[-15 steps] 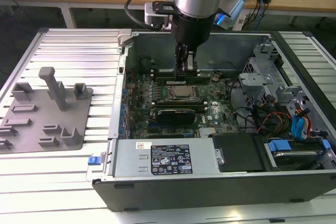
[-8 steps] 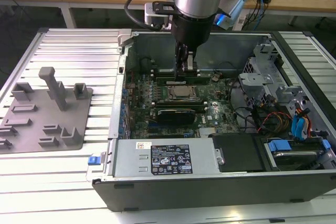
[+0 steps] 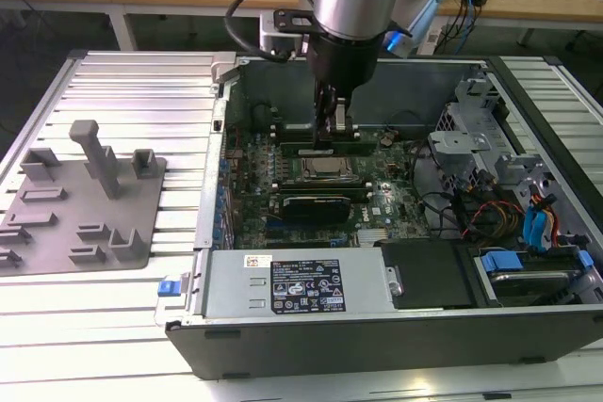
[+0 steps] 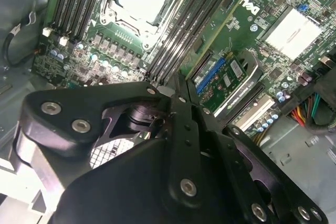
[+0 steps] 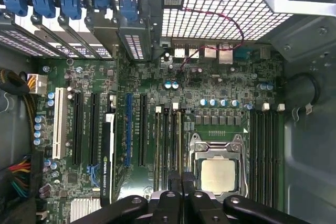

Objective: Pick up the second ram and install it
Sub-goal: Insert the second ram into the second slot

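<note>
Grey tray [image 3: 137,209], at the exterior view's left: only upright pegs and low blocks stand on it, with no green stick among them. The pick-up is therefore judged complete.

Case [image 3: 377,341], centre: the arm reaches down through the open top. The gripper [image 3: 330,138] is over the memory slots on the near side of the processor [image 3: 325,169].

The second ram [image 5: 180,140] in the first wrist view is a thin olive edge held above the memory slots. It runs straight into the fingertips [image 5: 176,178]. The fingers are drawn together to a slim gap and are judged to pinch the stick's upper edge.

Progress: the stick is still held above the board, not yet inserted. A like-coloured edge [image 5: 159,145] stands two slots over.

Clearances: the neighbouring slots and the socket frame lie just beside the fingers, so sideways room is tight. Room is free overhead.

The far slot bank [image 5: 265,156] looks bare and black.

At the exterior view's right, the drive cage [image 3: 471,138] and loose cables [image 3: 490,214] sit well apart from the arm.
</note>
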`<state>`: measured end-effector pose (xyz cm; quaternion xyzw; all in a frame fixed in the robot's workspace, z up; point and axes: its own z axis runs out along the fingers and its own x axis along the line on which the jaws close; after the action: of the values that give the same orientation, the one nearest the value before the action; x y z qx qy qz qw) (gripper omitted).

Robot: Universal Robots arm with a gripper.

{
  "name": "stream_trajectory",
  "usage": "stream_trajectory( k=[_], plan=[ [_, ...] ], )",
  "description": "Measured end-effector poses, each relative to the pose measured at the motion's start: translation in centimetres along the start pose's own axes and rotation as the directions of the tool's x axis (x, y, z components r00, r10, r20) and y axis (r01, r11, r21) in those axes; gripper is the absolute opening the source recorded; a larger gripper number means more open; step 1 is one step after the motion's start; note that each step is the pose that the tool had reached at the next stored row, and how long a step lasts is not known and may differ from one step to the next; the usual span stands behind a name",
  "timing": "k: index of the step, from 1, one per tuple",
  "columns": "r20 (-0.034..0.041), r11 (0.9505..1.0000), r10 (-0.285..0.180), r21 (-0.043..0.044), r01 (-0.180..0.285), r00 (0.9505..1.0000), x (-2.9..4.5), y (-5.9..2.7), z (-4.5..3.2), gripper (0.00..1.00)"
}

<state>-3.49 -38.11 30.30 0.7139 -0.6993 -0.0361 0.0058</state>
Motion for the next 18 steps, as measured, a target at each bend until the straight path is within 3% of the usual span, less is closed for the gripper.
stream_trajectory(
  k=[18],
  plan=[
    [0.0001, 1.0000, 0.000, 0.0000, 0.000, 1.0000, 0.11, -0.14, 2.43, 0.09]
  ],
)
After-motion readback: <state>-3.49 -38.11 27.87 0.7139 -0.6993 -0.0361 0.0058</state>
